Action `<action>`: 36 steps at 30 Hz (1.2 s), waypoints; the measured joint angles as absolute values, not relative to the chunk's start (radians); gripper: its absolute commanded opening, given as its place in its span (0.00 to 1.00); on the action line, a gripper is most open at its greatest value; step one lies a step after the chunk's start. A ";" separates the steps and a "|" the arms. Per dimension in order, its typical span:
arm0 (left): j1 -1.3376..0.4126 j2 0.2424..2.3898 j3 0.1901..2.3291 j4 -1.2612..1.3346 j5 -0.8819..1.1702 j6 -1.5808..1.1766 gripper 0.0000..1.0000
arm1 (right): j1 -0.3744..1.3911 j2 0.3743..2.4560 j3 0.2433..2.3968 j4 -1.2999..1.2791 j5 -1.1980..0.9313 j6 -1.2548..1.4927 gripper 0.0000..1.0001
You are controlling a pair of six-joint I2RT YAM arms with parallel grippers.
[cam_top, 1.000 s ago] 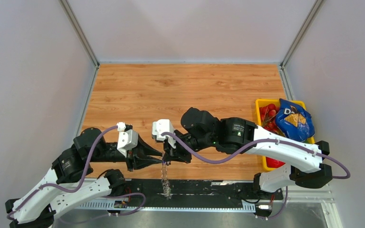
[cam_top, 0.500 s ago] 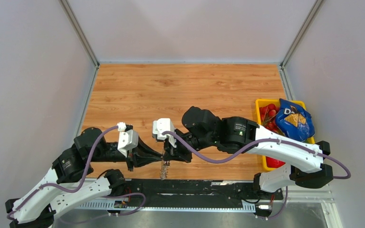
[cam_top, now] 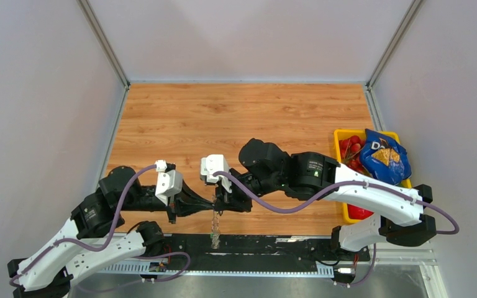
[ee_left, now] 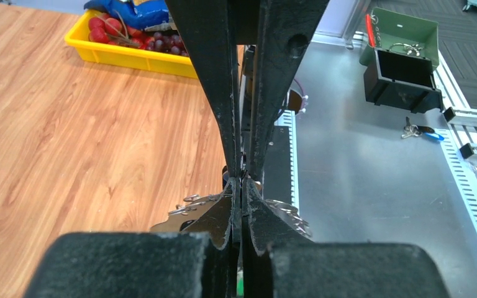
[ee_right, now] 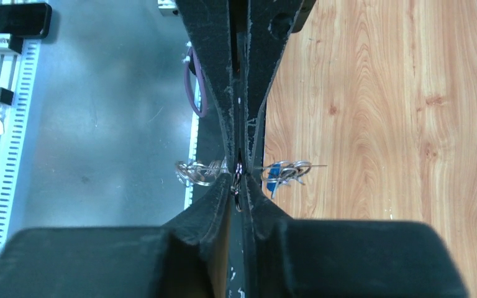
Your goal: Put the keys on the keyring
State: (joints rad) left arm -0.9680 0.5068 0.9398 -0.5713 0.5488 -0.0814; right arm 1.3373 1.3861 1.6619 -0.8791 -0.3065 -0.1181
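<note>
Top external view: the keyring [cam_top: 214, 227] dangles just below the left gripper [cam_top: 209, 202] and right gripper [cam_top: 219, 202], both pinched closed on its top; the arms reach inward, meeting tip to tip

Left pincer [cam_top: 210, 202] closed, seemingly onto keyring [cam_top: 215, 227].

Both arms fold inward at the near edge of the counter [cam_top: 236, 118]; left end effector [cam_top: 210, 202] and right end effector [cam_top: 222, 202] meet tip to tip, fingers pinched together
</note>
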 measured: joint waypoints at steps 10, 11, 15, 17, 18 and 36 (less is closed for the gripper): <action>-0.968 0.451 0.864 -0.410 0.557 -0.107 0.00 | 1.359 1.207 1.520 -0.741 -0.277 -0.119 0.39; -0.968 0.447 0.860 -0.396 0.559 -0.110 0.00 | 1.361 1.181 1.503 -0.727 -0.269 -0.122 0.39; -0.968 0.427 0.837 -0.316 0.573 -0.128 0.00 | 1.367 1.114 1.457 -0.674 -0.230 -0.144 0.40; -0.968 0.419 0.820 -0.275 0.584 -0.140 0.00 | 1.372 1.100 1.438 -0.648 -0.210 -0.163 0.40; -0.968 0.416 0.813 -0.257 0.591 -0.147 0.00 | 1.375 1.098 1.430 -0.641 -0.203 -0.172 0.40; -0.968 0.363 0.711 -0.005 0.635 -0.244 0.00 | 1.492 1.100 1.386 -0.494 -0.070 -0.276 0.35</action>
State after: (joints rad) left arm -0.9680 0.3626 0.7113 -0.0048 0.6346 -0.2440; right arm 1.4921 1.0996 1.3857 -0.4938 -0.0696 -0.2764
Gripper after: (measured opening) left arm 0.008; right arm 0.361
